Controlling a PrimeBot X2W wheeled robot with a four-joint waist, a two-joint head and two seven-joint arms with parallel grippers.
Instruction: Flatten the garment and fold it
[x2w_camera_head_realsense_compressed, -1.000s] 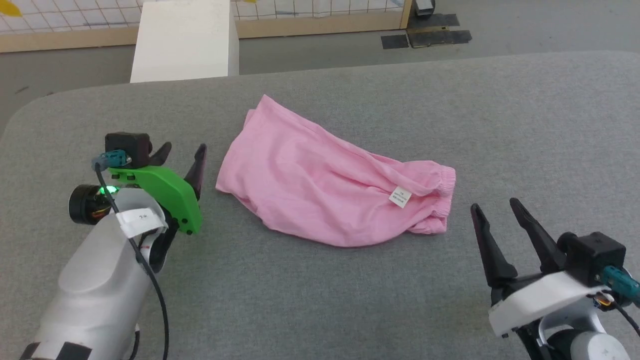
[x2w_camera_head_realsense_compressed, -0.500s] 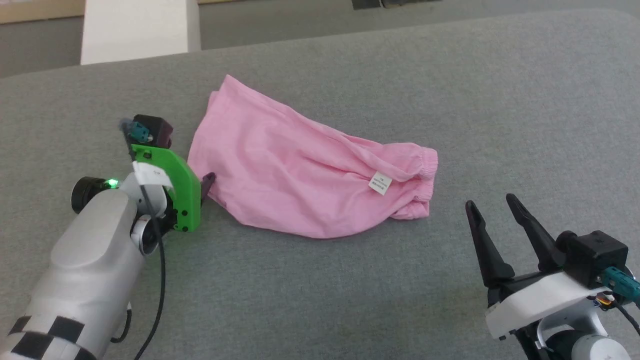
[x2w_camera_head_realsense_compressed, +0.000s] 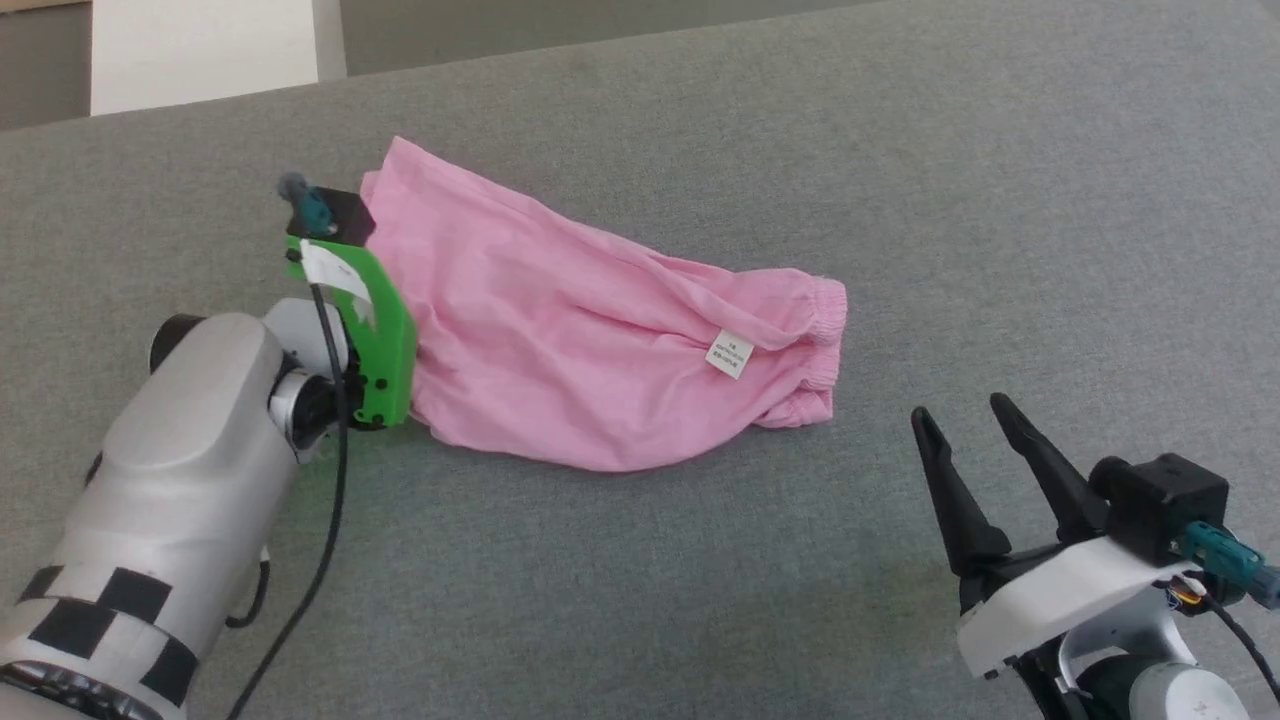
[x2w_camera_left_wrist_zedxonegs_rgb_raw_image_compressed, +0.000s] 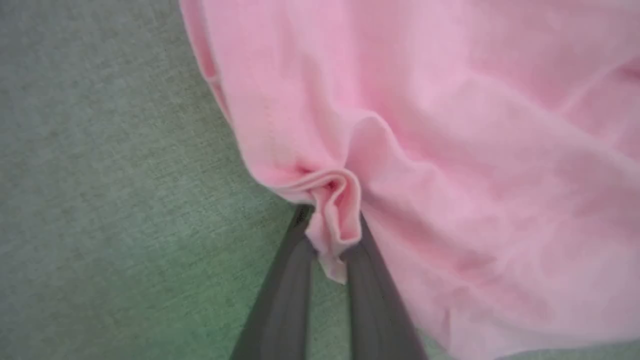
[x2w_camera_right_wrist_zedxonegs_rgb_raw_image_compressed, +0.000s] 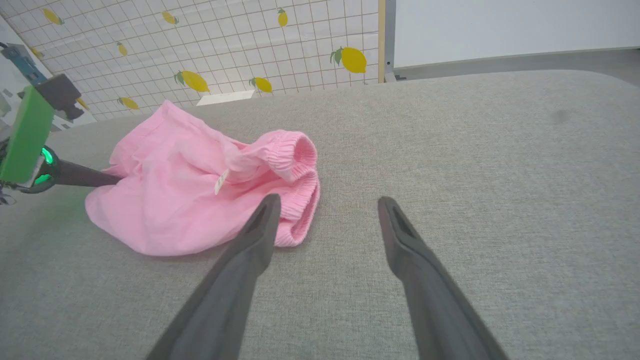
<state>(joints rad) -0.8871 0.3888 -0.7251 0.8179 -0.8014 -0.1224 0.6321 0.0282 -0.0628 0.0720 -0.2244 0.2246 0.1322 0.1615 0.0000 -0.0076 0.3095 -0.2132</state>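
Note:
The light pink garment lies wrinkled on the grey table, its gathered waistband at the right end and a small white label just beside it. At the garment's left hem sits my left arm's green mount. In the left wrist view my left gripper is shut on a bunched fold of that hem. My right gripper stands open over bare table, below and right of the waistband. Between its fingers there is nothing, and the waistband lies just left of them.
The grey padded table stretches wide around the garment. A white block stands past its far left edge, with floor behind it. A lemon-patterned tiled wall shows in the right wrist view beyond the table.
The head camera has tilted down. My left gripper has moved right and forward to the garment's left hem and shut on a fold of it. The right gripper stays open in place.

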